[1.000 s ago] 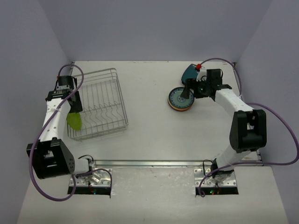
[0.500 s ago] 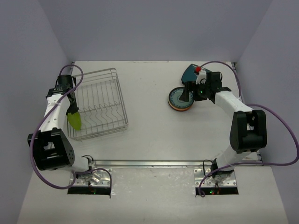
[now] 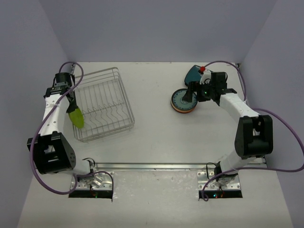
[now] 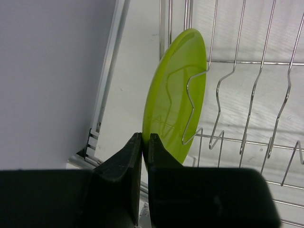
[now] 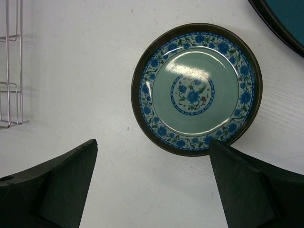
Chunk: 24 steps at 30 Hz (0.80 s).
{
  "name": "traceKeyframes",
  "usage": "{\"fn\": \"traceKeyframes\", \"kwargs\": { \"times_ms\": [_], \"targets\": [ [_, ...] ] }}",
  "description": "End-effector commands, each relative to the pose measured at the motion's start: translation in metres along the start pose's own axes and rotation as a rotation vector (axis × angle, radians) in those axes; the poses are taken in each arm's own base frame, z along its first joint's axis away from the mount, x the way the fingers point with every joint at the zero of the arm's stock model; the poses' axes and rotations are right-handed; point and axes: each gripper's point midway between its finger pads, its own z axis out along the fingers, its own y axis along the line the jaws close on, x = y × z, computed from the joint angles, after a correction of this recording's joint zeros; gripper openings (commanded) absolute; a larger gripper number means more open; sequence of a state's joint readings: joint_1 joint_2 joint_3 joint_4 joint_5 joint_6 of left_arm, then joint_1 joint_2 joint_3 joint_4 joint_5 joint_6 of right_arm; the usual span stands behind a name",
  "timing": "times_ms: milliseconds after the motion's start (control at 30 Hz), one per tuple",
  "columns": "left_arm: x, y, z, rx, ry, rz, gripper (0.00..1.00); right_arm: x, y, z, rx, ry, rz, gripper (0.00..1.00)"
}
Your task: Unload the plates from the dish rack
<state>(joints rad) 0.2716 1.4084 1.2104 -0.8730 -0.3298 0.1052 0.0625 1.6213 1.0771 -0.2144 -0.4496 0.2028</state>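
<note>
A lime-green plate (image 4: 176,90) stands on edge at the left end of the silver wire dish rack (image 3: 105,102), leaning against a wavy divider wire. My left gripper (image 4: 145,141) is shut on that plate's near rim; from above the green plate (image 3: 76,118) shows just below the left gripper (image 3: 71,107). At the right, a blue floral plate (image 5: 197,88) lies flat on the table, stacked on another plate (image 3: 183,101). My right gripper (image 5: 153,143) hovers above its near edge, open wide and holding nothing; the top view has the right gripper (image 3: 190,93) there too.
A dark teal plate (image 3: 194,73) lies behind the floral one, its edge at the corner (image 5: 284,15) of the right wrist view. The side wall runs close along the rack's left side (image 4: 47,80). A bit of rack wire (image 5: 13,71) shows far left.
The left jaws have closed onto the green plate's rim. The left arm pulled back slightly, and the plate and rack shifted a little. The right arm barely moved.
</note>
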Motion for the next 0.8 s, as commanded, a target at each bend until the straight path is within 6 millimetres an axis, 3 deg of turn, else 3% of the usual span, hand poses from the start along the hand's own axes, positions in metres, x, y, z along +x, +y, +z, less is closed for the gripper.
{"fn": "traceKeyframes", "kwargs": {
  "times_ms": [0,200,300,367,400,533,667,767],
  "targets": [
    [-0.063,0.024,-0.050,-0.023,-0.255,-0.018,0.00,-0.022,0.016,-0.013,-0.024,-0.072,-0.044,0.99],
    [-0.103,0.038,-0.094,-0.031,-0.428,0.055,0.00,-0.032,0.029,-0.017,-0.039,-0.096,-0.070,0.99],
    [-0.118,0.018,-0.125,0.116,-0.538,0.102,0.00,-0.041,0.044,-0.021,-0.100,-0.125,-0.076,0.99],
    [-0.120,-0.008,-0.146,0.279,-0.598,0.142,0.00,-0.045,0.060,-0.024,-0.175,-0.141,-0.073,0.99],
    [-0.115,-0.045,-0.169,0.491,-0.644,0.187,0.00,-0.053,0.078,-0.026,-0.254,-0.166,-0.081,0.99],
    [-0.079,-0.132,-0.215,0.908,-0.610,0.275,0.00,-0.063,0.135,-0.034,-0.476,-0.162,-0.075,0.99],
    [-0.044,-0.193,-0.241,1.117,-0.544,0.344,0.00,-0.077,0.196,-0.035,-0.632,-0.140,-0.112,0.99],
    [-0.033,-0.212,-0.247,1.194,-0.507,0.366,0.00,-0.078,0.230,-0.032,-0.705,-0.122,-0.137,0.99]
  ]
}}
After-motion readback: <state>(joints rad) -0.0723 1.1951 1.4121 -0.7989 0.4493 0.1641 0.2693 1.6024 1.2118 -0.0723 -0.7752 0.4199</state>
